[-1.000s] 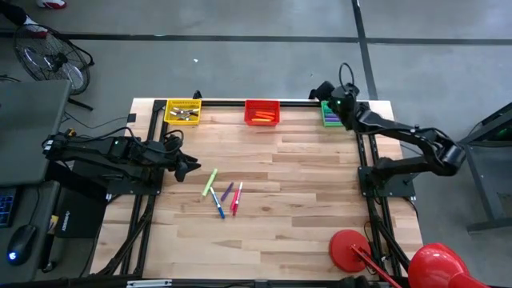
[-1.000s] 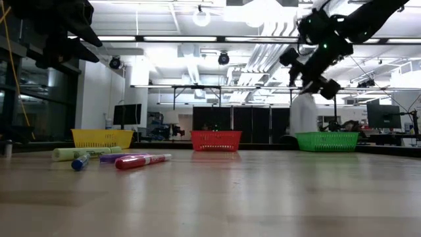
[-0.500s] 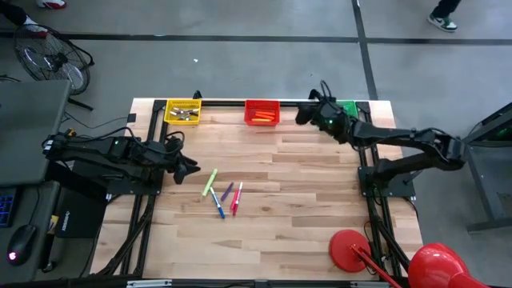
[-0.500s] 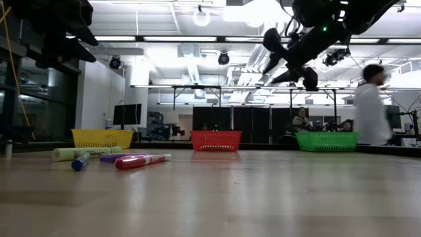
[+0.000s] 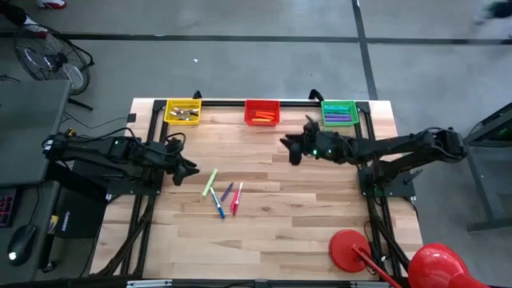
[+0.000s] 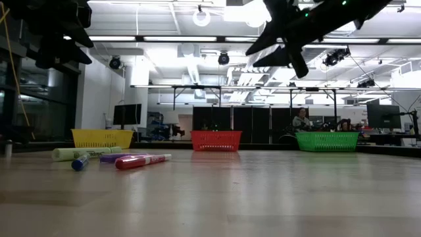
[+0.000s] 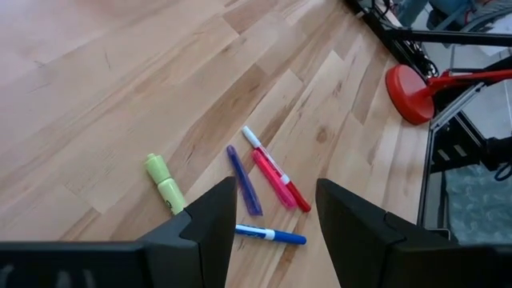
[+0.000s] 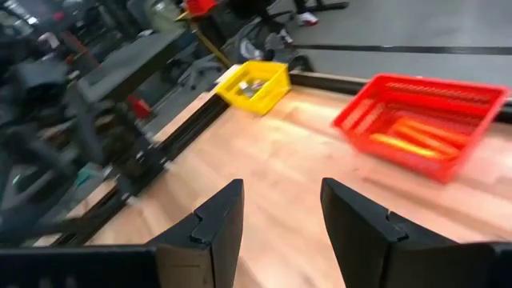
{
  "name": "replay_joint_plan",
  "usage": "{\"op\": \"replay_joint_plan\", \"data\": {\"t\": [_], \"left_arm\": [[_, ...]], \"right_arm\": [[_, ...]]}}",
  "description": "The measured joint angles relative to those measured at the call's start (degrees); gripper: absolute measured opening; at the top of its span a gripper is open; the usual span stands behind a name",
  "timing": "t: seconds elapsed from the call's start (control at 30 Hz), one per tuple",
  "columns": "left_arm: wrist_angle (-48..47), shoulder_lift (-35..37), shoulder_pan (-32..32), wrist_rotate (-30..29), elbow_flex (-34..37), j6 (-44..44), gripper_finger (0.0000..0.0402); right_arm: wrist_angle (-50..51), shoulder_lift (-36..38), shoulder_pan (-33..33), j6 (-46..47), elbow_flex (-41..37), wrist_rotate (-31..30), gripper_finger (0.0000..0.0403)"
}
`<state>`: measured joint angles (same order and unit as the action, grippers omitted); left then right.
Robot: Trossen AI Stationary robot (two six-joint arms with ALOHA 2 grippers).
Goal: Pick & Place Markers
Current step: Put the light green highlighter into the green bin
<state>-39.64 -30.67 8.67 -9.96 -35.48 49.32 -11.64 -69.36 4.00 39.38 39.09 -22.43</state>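
Several markers lie flat on the wooden table left of its middle: a green one [image 5: 210, 182], a purple one [image 5: 227, 191], a blue one, a pink one and a red one [image 5: 236, 200]. The left wrist view shows them too: green [image 7: 164, 182], purple [image 7: 243, 190], pink, red [image 7: 276, 180], blue [image 7: 270, 234]. My left gripper [image 5: 192, 168] is open and empty, above the table just left of the markers. My right gripper [image 5: 288, 148] is open and empty, high above the table's middle, right of the markers.
Along the far edge stand a yellow basket [image 5: 182, 111], a red basket [image 5: 262, 112] holding orange markers and a green basket [image 5: 338, 112] holding purple and green ones. A red round base [image 5: 349, 246] sits at the near right. A person [image 6: 301, 120] shows in the room beyond.
My right gripper has swung from above the green basket at the far right toward the table's left and near edges, and is now over the table's middle. It stays open and empty. The markers have not moved.
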Motion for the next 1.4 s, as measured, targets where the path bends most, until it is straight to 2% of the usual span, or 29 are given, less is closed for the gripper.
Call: {"op": "replay_joint_plan", "data": {"t": [0.33,0.7,0.8,1.0,1.13,1.4], "left_arm": [[-1.3,-5.2,0.0,0.8,0.0,0.4,0.0170],[-0.7,-14.8,0.0,1.9,0.0,0.8,0.0170],[-0.5,-16.6,0.0,1.4,0.0,2.2,0.0170],[-0.1,-18.4,0.0,-1.4,0.0,5.6,0.0170],[-0.1,-18.4,0.0,-3.1,0.0,8.6,0.0170],[-0.5,-19.1,0.0,-7.1,0.0,11.2,0.0170]], "right_arm": [[1.6,-0.2,-12.8,1.2,2.4,-7.4,0.0156],[23.8,-2.0,-21.0,0.2,12.6,-9.0,0.0156],[28.0,-4.2,-21.1,-3.5,15.7,-8.6,0.0156],[35.5,-11.7,-18.5,-13.0,24.5,-2.9,0.0156],[38.1,-16.2,-16.5,-15.9,29.6,-0.2,0.0156],[40.5,-19.9,-13.1,-20.1,32.4,1.6,0.0156]]}}
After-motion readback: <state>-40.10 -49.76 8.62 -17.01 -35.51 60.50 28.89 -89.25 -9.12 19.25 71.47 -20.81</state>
